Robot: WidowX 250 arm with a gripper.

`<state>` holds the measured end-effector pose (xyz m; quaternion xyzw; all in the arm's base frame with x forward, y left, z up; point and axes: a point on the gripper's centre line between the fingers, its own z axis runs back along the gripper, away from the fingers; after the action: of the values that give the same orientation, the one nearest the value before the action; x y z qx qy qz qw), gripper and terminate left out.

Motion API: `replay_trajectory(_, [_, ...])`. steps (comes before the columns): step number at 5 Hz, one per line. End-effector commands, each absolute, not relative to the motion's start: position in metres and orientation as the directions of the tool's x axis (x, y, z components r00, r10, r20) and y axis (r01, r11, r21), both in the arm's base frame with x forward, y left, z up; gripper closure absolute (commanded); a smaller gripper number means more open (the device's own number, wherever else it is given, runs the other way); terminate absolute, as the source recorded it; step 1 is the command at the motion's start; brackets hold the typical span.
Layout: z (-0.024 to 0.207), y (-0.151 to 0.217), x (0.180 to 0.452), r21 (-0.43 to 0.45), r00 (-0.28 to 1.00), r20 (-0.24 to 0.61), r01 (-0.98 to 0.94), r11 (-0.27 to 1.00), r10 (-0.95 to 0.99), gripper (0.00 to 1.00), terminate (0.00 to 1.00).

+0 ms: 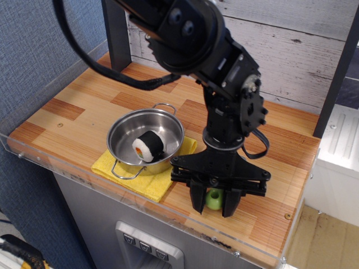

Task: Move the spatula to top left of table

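My black gripper (213, 203) hangs low over the front right part of the striped wood table (84, 101), just right of the yellow cloth. Its two fingers stand either side of the lime-green handle of the spatula (213, 198) and appear shut on it. Only a small piece of the green handle shows between the fingers. The grey blade is hidden behind the gripper. I cannot tell whether the spatula rests on the table or is held just above it.
A steel pan (146, 141) with a sushi roll (148, 145) inside sits on a yellow cloth (147, 179) at the front middle. A black post (116, 39) stands at the back left. A clear acrylic rim (168, 212) runs along the front edge.
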<state>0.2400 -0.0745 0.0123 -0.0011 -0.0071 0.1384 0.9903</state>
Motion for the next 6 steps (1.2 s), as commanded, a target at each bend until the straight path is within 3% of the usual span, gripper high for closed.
replay_trajectory(1, [0.038, -0.074, 0.238, -0.052, 0.966, 0.077, -0.245, 0.968, 0.248, 0.0, 0.0])
replay_trajectory(2, [0.069, -0.067, 0.241, -0.07, 0.963, 0.137, -0.225, 0.972, 0.232, 0.0, 0.0])
replay_trajectory(3, [0.113, -0.046, 0.241, -0.076, 0.939, 0.23, -0.243, 0.967, 0.254, 0.0, 0.0])
replay_trajectory(4, [0.138, -0.027, 0.249, -0.015, 0.927, 0.289, -0.247, 0.969, 0.241, 0.0, 0.0])
replay_trajectory(6, [0.139, -0.004, 0.298, -0.024, 0.96, 0.258, -0.102, 0.994, 0.105, 0.0, 0.0])
